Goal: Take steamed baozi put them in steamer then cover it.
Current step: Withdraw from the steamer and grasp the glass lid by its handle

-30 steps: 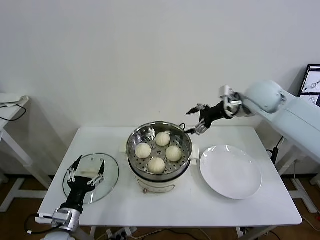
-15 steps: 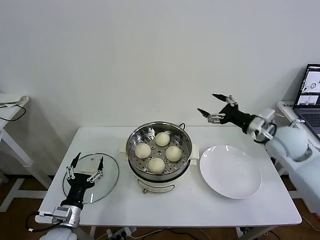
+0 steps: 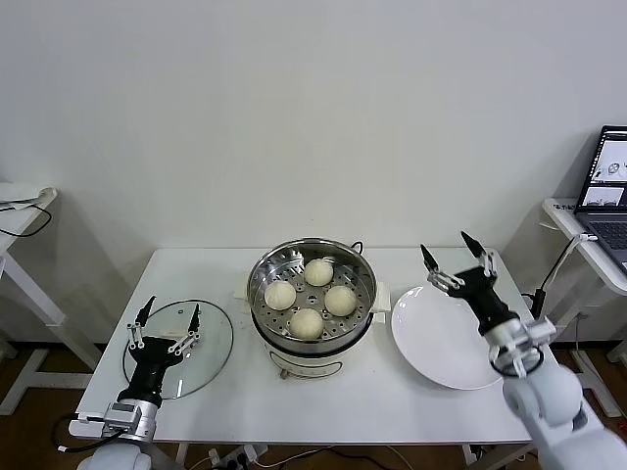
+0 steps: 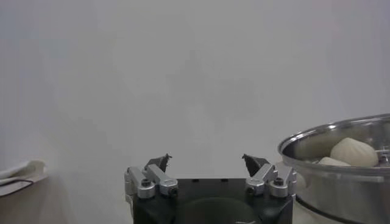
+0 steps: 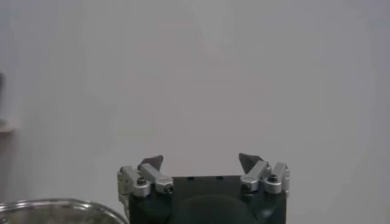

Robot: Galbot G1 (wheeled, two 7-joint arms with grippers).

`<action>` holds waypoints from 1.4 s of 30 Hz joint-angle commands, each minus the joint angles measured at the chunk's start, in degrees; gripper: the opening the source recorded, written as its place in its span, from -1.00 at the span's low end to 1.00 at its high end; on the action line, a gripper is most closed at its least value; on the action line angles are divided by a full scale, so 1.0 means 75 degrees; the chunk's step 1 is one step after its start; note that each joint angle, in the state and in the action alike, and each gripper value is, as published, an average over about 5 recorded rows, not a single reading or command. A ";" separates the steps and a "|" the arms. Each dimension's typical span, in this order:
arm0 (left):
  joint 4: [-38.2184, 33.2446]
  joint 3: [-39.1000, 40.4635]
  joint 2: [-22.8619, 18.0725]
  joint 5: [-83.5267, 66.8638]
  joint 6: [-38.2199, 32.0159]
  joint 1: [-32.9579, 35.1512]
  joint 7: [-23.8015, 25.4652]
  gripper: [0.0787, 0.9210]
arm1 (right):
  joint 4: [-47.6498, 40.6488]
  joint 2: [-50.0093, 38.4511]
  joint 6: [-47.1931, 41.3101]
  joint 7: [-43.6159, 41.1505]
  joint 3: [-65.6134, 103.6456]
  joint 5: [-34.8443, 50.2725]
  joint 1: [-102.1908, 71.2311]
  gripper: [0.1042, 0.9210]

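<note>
Several cream-white baozi (image 3: pixel 307 322) sit on the perforated tray inside the shiny steel steamer (image 3: pixel 263 272) at the table's middle; one baozi (image 4: pixel 353 152) and the steamer's rim (image 4: pixel 317 137) show in the left wrist view. The glass lid (image 3: pixel 211 345) lies flat on the table at the left. My left gripper (image 3: pixel 166 322) is open and empty over the lid, pointing level toward the wall; it shows open in the left wrist view (image 4: pixel 207 161). My right gripper (image 3: pixel 457 249) is open and empty above the white plate's far edge, also open in the right wrist view (image 5: pixel 201 161).
A flat white plate (image 3: pixel 453 336) lies right of the steamer. A laptop (image 3: pixel 609 186) stands on a side table at the far right. Another side table with a cable (image 3: pixel 20 201) stands at the far left. The steamer's rim (image 5: pixel 55 206) shows in the right wrist view.
My right arm has swung back from behind the steamer, rightward and down toward me, and now stands over the plate. My left gripper has barely moved over the lid.
</note>
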 commanded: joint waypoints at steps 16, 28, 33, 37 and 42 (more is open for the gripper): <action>0.2499 -0.0545 0.0778 0.8855 -0.2614 -0.0034 -0.2602 0.77 | -0.0227 0.2280 0.1709 0.0567 0.0691 -0.1216 -0.1900 0.76; 0.3688 -0.0859 0.0968 1.0539 -0.2742 -0.0668 -0.3272 0.77 | -0.0490 0.2301 0.1766 0.0552 0.0653 -0.1281 -0.1701 0.76; 0.3893 -0.0839 0.0976 1.0541 -0.2600 -0.0953 -0.3298 0.77 | -0.0540 0.2313 0.1756 0.0538 0.0638 -0.1274 -0.1656 0.76; 0.3950 -0.0840 0.0963 1.0507 -0.2422 -0.1140 -0.3315 0.77 | -0.0575 0.2321 0.1758 0.0517 0.0624 -0.1275 -0.1634 0.76; 0.4068 -0.0781 0.0970 1.0516 -0.2263 -0.1323 -0.3278 0.77 | -0.0611 0.2321 0.1756 0.0508 0.0621 -0.1274 -0.1590 0.76</action>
